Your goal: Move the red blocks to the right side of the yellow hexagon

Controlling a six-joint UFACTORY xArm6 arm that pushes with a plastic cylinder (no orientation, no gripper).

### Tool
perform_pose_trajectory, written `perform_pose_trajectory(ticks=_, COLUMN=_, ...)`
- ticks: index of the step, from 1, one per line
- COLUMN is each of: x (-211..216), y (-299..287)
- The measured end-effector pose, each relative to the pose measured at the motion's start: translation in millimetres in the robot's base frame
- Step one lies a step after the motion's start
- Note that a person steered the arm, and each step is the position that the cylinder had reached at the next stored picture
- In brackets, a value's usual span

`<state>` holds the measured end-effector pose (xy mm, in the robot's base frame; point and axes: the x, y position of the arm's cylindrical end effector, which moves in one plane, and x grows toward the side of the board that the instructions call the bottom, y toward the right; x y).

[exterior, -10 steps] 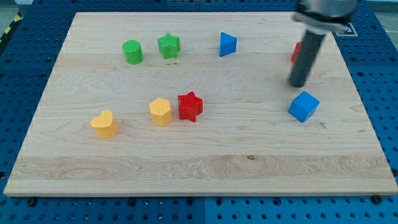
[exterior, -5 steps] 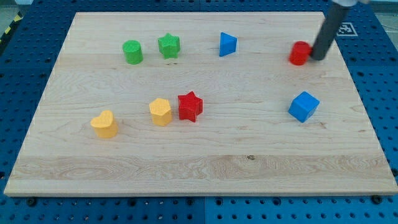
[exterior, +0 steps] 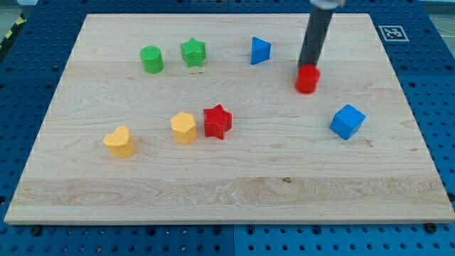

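A yellow hexagon (exterior: 183, 127) lies left of the board's middle, with a red star (exterior: 217, 121) just off its right side. A red cylinder (exterior: 307, 79) stands right of the middle, toward the view's top. My tip (exterior: 306, 67) is at the cylinder's upper edge, touching it from the top side. The dark rod rises out of the view's top.
A green cylinder (exterior: 151, 59) and a green star (exterior: 193, 52) are at the upper left. A blue triangle (exterior: 260, 50) is at the top middle. A blue cube (exterior: 347, 121) is at the right. A yellow heart (exterior: 119, 141) is at the lower left. The wooden board (exterior: 227, 199) rests on a blue pegboard.
My tip swung from the right side over to the red cylinder and pushed it left and down, from near the right edge toward the board's middle. The other blocks stayed put.
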<state>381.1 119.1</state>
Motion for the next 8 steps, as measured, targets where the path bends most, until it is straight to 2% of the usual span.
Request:
perform_pose_trajectory(ticks=1, x=38, y=-17)
perform_pose_trajectory(ticks=3, x=20, y=36)
perform_pose_trajectory(ticks=4, x=43, y=32)
perform_pose_trajectory(ticks=6, x=86, y=-48)
perform_pose_trajectory(ticks=8, x=55, y=-52)
